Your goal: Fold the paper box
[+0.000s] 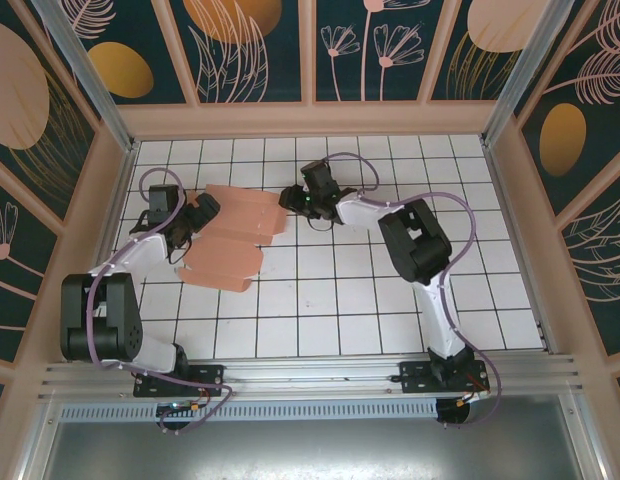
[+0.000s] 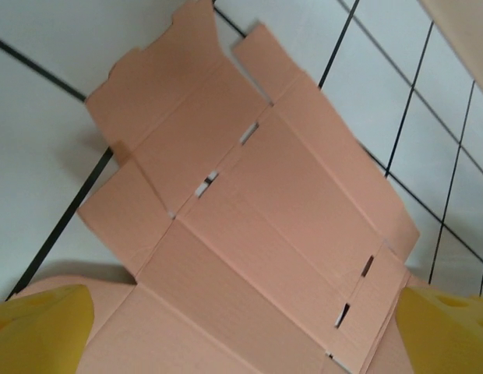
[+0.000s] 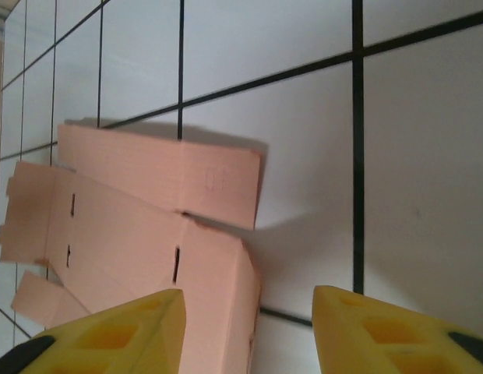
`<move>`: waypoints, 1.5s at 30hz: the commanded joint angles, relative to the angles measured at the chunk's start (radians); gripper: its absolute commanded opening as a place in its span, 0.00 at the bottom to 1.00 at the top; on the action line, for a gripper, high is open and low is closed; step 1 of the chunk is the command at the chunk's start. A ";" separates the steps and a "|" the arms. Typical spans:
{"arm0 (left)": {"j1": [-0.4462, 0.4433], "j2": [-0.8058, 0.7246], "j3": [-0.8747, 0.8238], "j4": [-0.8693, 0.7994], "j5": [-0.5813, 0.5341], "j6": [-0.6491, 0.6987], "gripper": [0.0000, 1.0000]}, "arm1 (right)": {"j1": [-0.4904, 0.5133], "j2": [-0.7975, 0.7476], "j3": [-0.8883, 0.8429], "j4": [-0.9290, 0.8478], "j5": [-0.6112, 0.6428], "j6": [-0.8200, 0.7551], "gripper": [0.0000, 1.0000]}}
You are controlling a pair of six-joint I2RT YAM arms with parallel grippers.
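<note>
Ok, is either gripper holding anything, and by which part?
Nothing is held: left gripper hovers above the salmon-pink creased card sheet, jaws wide open; right gripper open beside it.

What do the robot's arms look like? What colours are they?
Two thin arms, left arm and right arm, with chunky black joints and white links. A purple cable loops along each. The left tool and right tool are black, with yellow fingers that have hollow pockets.

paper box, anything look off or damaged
No tear or crush shows. The paper box is an unfolded sheet lying nearly square to the tiled table, and its end panel nearest the right gripper is lifted, casting a shadow.
</note>
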 commanded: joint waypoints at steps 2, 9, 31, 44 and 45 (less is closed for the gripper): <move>0.007 -0.021 -0.010 -0.012 0.024 0.018 0.99 | -0.009 0.081 0.136 -0.068 -0.075 0.035 0.32; 0.007 -0.011 -0.009 0.006 0.048 0.035 0.99 | -0.033 0.043 0.076 -0.041 -0.031 0.086 0.00; -0.142 0.099 0.103 0.136 0.150 -0.060 0.99 | 0.016 -0.672 -0.870 0.311 0.495 0.333 0.48; -0.285 0.074 -0.021 0.190 0.267 -0.083 0.87 | -0.184 -0.625 -0.661 0.121 0.204 -0.236 0.77; -0.296 0.071 -0.038 0.204 0.262 -0.099 0.87 | -0.198 -0.601 -0.631 0.107 0.185 -0.263 0.78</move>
